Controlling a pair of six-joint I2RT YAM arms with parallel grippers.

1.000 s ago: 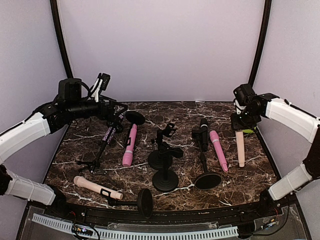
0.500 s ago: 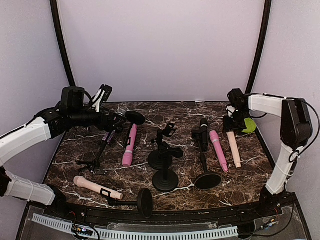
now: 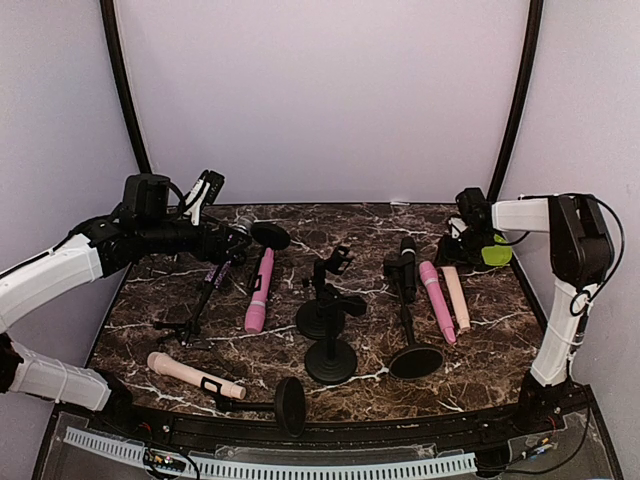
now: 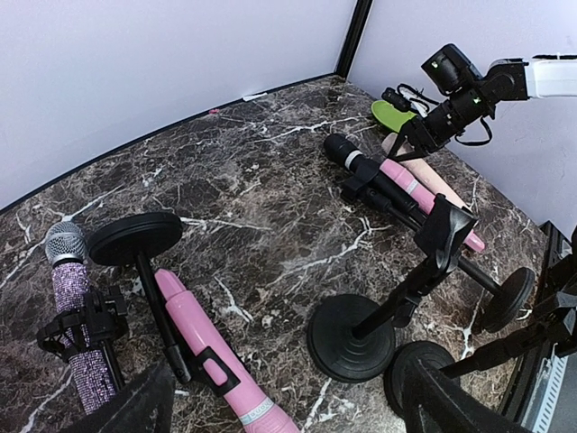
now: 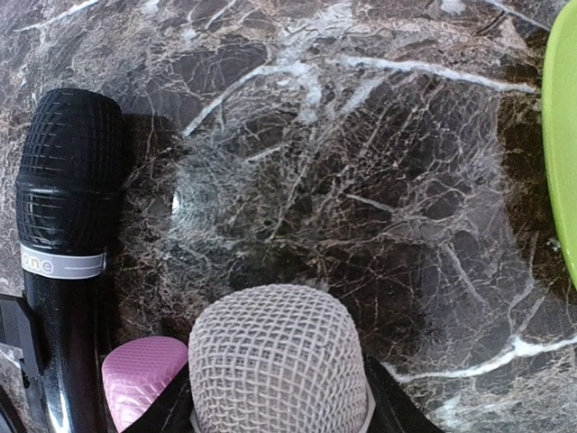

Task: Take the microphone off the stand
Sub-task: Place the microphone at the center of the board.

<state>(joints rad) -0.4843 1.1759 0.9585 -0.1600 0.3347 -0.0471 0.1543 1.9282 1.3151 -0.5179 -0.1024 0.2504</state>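
One legible mark: the letters "one" on the grey band [image 5: 61,262] of the black microphone [image 5: 68,180]. Bare marble table [image 4: 270,162] lies open toward the back wall, while a green object [image 4: 389,113] crowds the far right corner. The right gripper [image 5: 278,410], held low, is clamped on the mesh head of the beige microphone [image 3: 456,298], which lies free of any stand just beside a pink microphone [image 3: 437,300]. The left gripper [image 3: 232,243] hangs spread wide, holding nothing, above a purple glitter microphone [image 4: 77,316].
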